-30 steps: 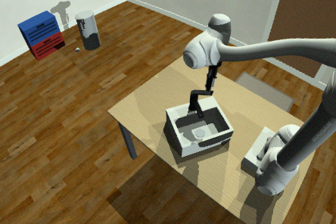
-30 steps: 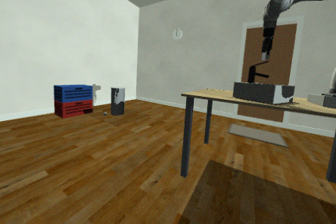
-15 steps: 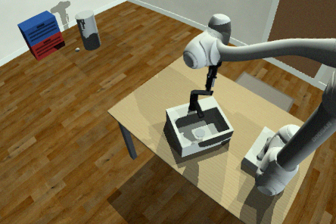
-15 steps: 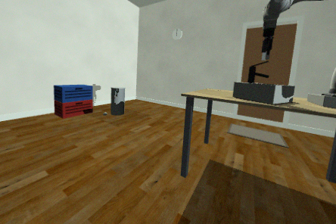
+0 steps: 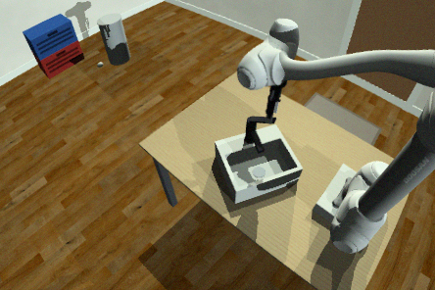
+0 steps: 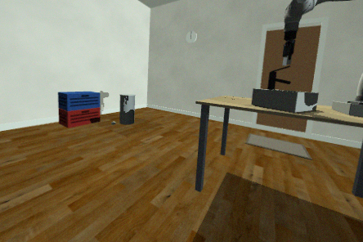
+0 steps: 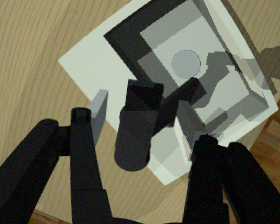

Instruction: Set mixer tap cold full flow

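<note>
A dark mixer tap (image 5: 253,136) stands at the back rim of a white sink basin (image 5: 257,167) on the wooden table. Its lever (image 5: 261,120) points sideways from the top of the tap, tilted slightly upward in the exterior view (image 6: 280,69). My gripper (image 5: 270,110) (image 6: 286,60) hangs straight down over the lever's free end. In the wrist view the partly open fingers straddle the dark rounded lever (image 7: 134,137), with a gap on each side. The red and blue dots are not visible.
The sink's round drain (image 7: 185,63) lies below the spout. The arm's base (image 5: 355,216) sits on a grey block at the table's right end. Blue and red crates (image 5: 53,45) and a grey cylinder (image 5: 114,39) stand on the floor by the far wall.
</note>
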Controlling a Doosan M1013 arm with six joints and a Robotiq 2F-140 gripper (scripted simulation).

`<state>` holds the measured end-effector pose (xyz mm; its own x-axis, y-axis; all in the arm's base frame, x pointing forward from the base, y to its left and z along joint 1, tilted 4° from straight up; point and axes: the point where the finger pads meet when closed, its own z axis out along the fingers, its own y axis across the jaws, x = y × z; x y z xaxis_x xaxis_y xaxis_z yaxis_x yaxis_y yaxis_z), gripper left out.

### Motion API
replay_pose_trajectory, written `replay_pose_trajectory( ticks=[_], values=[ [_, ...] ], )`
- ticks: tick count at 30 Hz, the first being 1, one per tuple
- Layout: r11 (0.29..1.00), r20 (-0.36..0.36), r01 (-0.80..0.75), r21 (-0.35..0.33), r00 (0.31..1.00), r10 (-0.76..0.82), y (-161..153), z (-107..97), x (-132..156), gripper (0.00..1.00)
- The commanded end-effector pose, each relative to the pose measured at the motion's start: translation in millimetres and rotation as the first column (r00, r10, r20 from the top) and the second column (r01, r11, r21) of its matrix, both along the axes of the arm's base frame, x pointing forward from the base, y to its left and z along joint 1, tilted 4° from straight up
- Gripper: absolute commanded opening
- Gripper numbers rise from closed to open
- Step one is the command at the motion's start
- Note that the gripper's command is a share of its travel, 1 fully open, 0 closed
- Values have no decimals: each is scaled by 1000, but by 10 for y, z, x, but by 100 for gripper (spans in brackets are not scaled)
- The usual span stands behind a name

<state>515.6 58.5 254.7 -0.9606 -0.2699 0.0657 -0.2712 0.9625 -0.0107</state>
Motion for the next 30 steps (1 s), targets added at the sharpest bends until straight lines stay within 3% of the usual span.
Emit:
replay_pose_trajectory(
  ticks=[1,30],
  values=[
    [1000,-3,2,-2,1000,-2,2,-59,-6,42],
    [1000,-3,2,-2,1000,-2,-10,-434,-30,42]
  ],
)
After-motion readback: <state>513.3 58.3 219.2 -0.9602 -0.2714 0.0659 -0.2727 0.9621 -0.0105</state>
